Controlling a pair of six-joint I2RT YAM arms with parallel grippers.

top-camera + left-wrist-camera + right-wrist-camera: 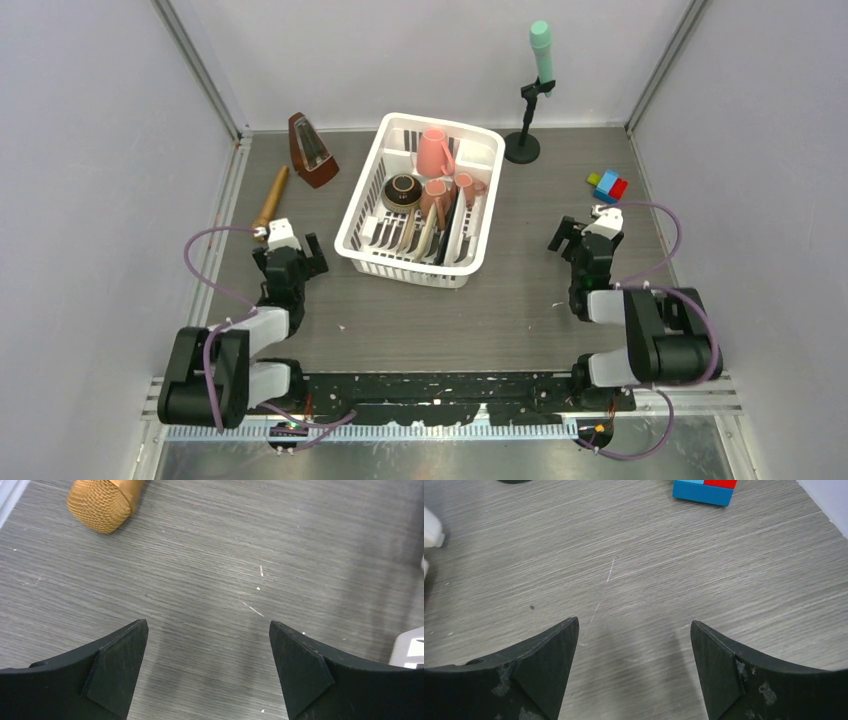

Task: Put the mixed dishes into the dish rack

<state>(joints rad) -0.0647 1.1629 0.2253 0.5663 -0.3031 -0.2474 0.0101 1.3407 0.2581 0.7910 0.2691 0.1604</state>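
1. left gripper [207, 632]: jaws spread wide, nothing between them, just bare table [250, 555] underneath.
2. right gripper [634, 630]: same deal, jaws wide apart and empty over bare table.
3. dish rack [365, 225] sits mid table, beyond and between the two grippers, close beside the left one, well apart from the right.
4. inside the rack: plates [463, 225] on edge in the near slots, brown bowl [403, 190] behind them, pink mugs [433, 152] in the far half. i see no dish loose on the table, so i judge loading is as good as done.
5. step in hand, my call: park both arms. i'd lift first, then pull back with jaws open, and steer clear of the rack walls so nothing tips.
6. golden stick [100, 505] beyond the left gripper and toy blocks [704, 490] beyond the right aren't dishes, so i'd leave them.
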